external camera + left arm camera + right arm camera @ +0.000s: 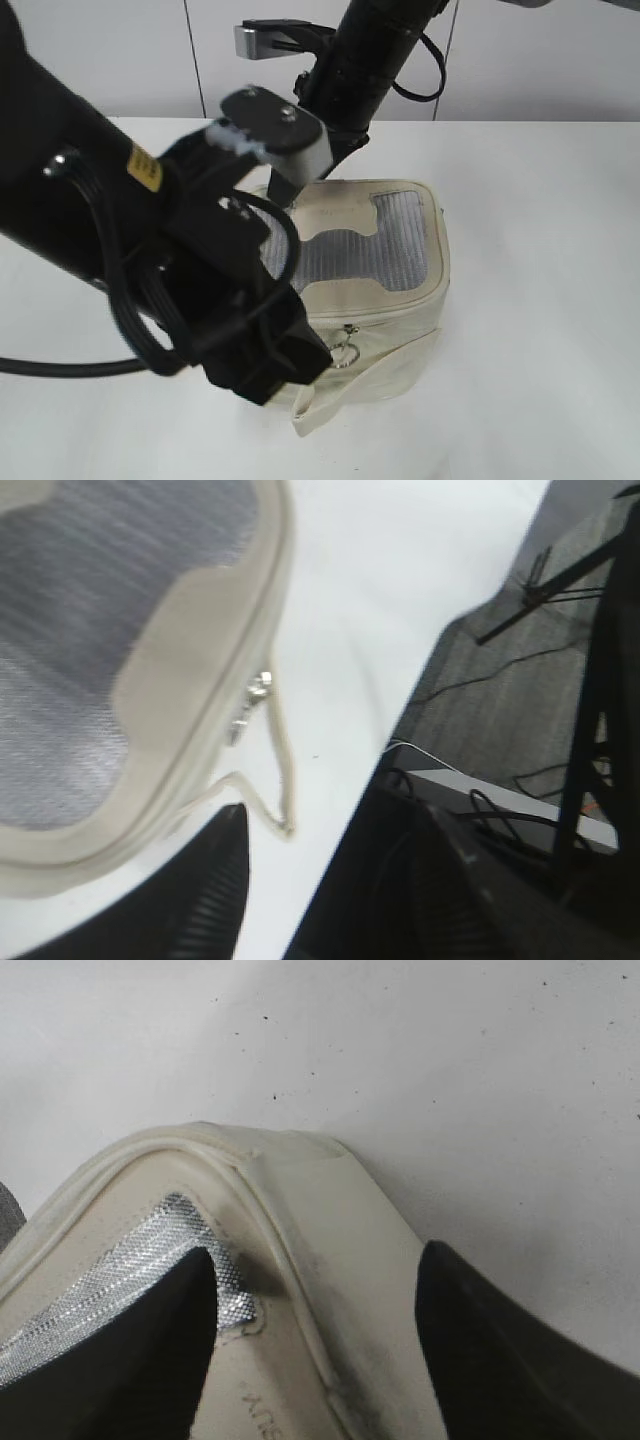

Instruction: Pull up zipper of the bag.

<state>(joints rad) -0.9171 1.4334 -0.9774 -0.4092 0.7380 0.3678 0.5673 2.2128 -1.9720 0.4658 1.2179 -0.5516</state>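
On the table (540, 200), the bag (385, 300) stands upright, mesh lid facing up.

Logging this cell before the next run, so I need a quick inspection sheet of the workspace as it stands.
Surface: white table, a few dark specks in the right wrist view.
Job's things: cream bag upright; zipper along the lid rim, silver ring pull at the front, a loose strap below it.
Clutter: nothing seen.
Grippers: left tool low at the bag's front corner, both fingers in its view; right tool open, fingers astride the bag's rear rim.
Cables: black cable from the left arm; a loop by the right arm.
Surroundings: white wall panels behind; grey floor with cables and a stand.
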